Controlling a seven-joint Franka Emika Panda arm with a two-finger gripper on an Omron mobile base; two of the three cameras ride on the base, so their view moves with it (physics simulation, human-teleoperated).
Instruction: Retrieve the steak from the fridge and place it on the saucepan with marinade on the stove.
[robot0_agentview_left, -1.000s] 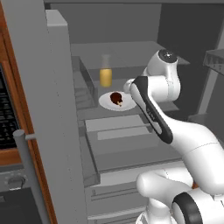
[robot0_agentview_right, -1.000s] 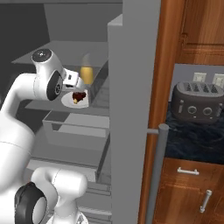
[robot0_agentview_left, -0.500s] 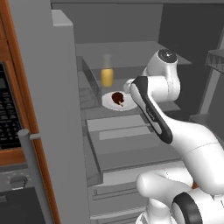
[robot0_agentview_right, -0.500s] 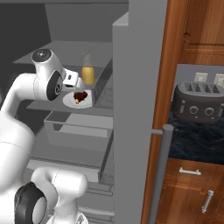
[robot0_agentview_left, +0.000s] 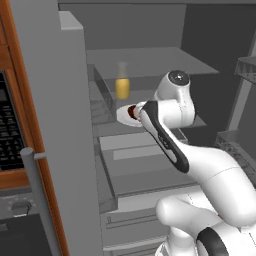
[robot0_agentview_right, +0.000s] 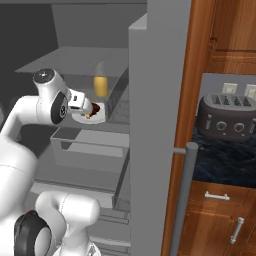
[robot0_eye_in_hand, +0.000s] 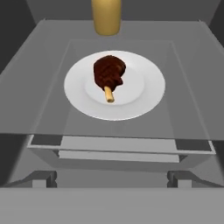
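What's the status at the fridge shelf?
Gripper reaching into the open fridge, jaw state unclear. Steak on white plate, not yet grasped. Yellow-orange bottle stands behind the plate, clear of the approach.

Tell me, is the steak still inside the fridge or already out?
Inside. The steak lies on a white plate on a fridge shelf, ungrasped.

White plate, yellow bottle, toaster
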